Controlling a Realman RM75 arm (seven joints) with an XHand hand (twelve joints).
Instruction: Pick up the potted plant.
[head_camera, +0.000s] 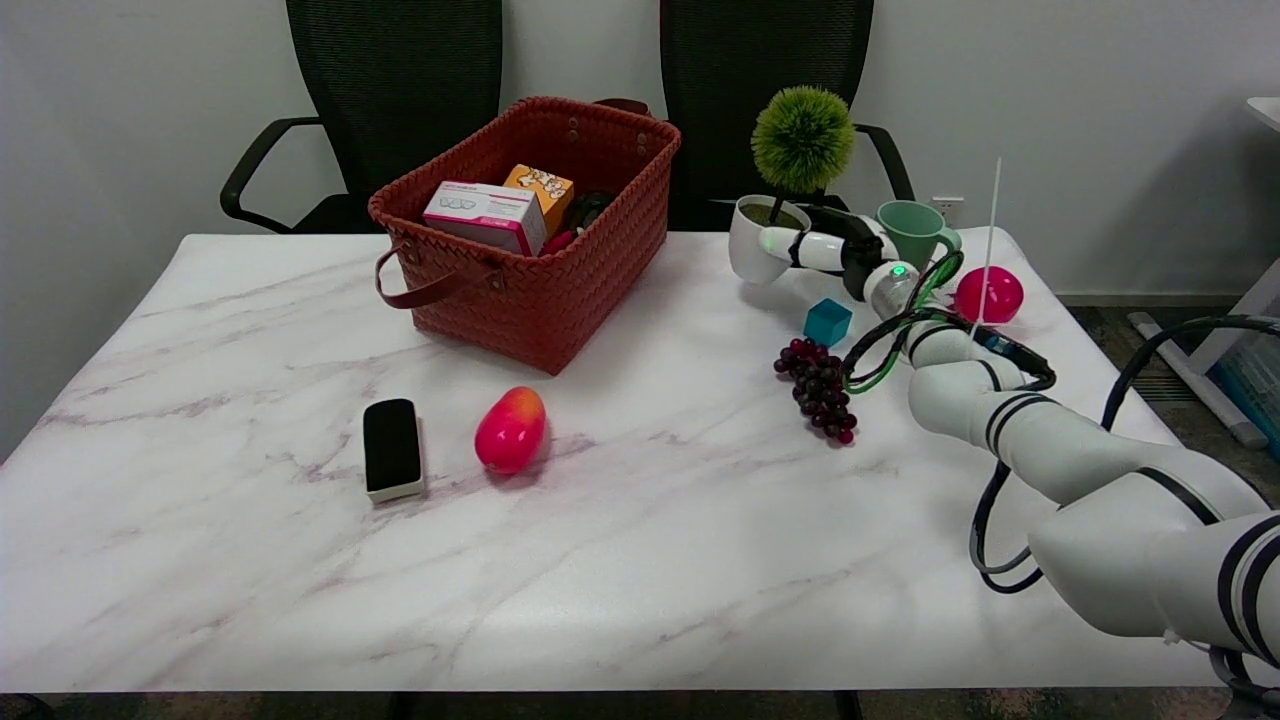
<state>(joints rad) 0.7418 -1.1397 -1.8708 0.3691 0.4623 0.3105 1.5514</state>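
The potted plant has a round fuzzy green ball (802, 138) on a thin stem in a white pot (748, 232), and it stands at the far right of the marble table (300, 560). My right hand (815, 245) reaches in from the right and grips the pot, with a white finger lying across the pot's front side. The hand's far side and the pot's right wall are hidden. A shadow lies just under the pot, and I cannot tell whether the pot rests on the table or hangs just above it.
A green mug (912, 230) stands right behind my wrist, with a pink ball (990, 295) to its right. A teal cube (827, 322) and dark grapes (820, 388) lie below the arm. A red woven basket (540, 290) of boxes, a red-yellow fruit (510, 430) and a black eraser (392, 448) sit to the left.
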